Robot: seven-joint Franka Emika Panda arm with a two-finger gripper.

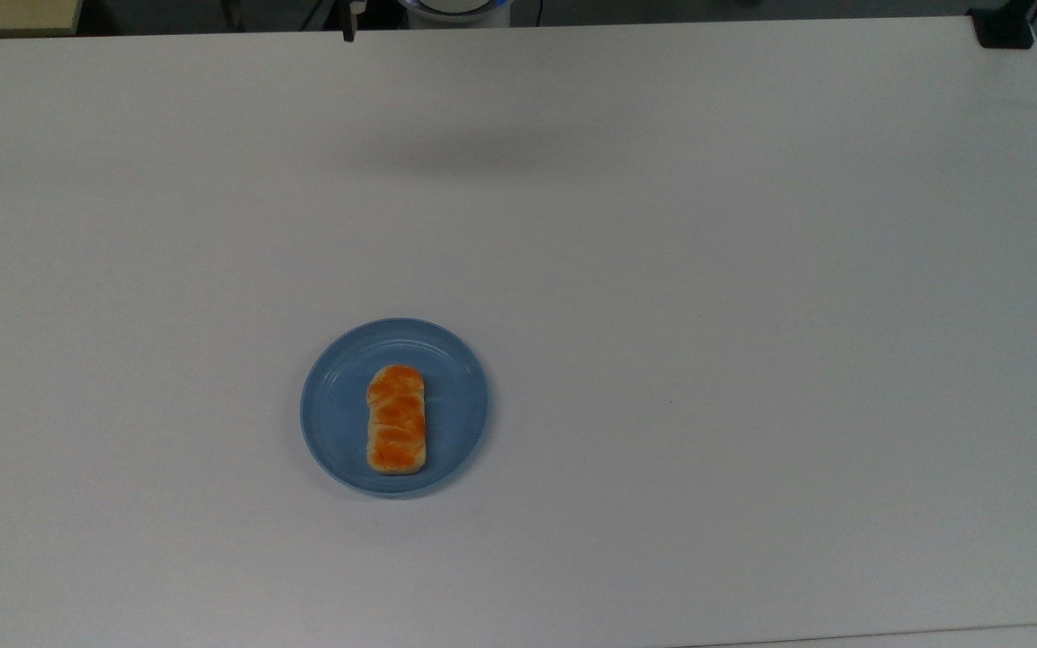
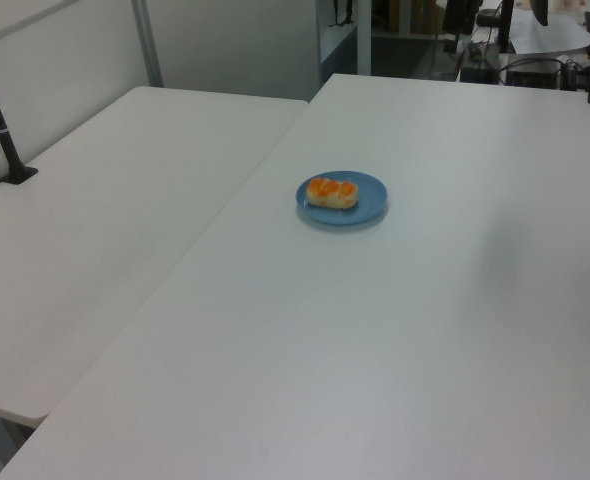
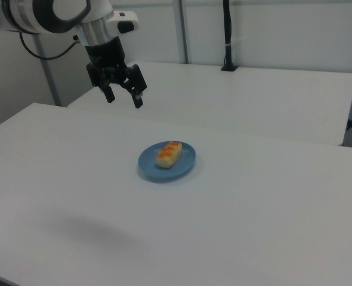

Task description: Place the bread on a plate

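A: Status on the bread (image 1: 397, 419)?

B: Lying flat on the plate (image 1: 335, 423), long axis 12-to-6 in the top view, a touch toward 6 o'clock of the plate's centre. Fully inside the rim, no overhang. Left view agrees: bread (image 2: 332, 192) within the plate (image 2: 367, 207) outline.

A: Gripper?

B: Gripper (image 3: 123, 95) is up in the air in the right view, off toward 10 o'clock from the plate (image 3: 185, 166), well apart from it. Fingers spread, nothing between them. Not touching bread (image 3: 169, 154) or table (image 3: 271, 214).

A: So placement looks done?

B: By my read, yes. The only step in hand is clearing out cleanly.

A: How to do that well?

B: Stay high and move away from the plate, not across it. No descent near the rim: the plate looks light, so a nudge would probably slide it on the smooth table (image 1: 752, 270). Leave the fingers spread; no reason to clench near anything.

A: Any risk the bread shifts?

B: Low, I'd say. It sits on its broad underside with plate showing on all sides. Only a bump to the plate or table would matter.

A: Regrasp to centre it?

B: Wouldn't. The offset is minor and going back in risks dragging it off.
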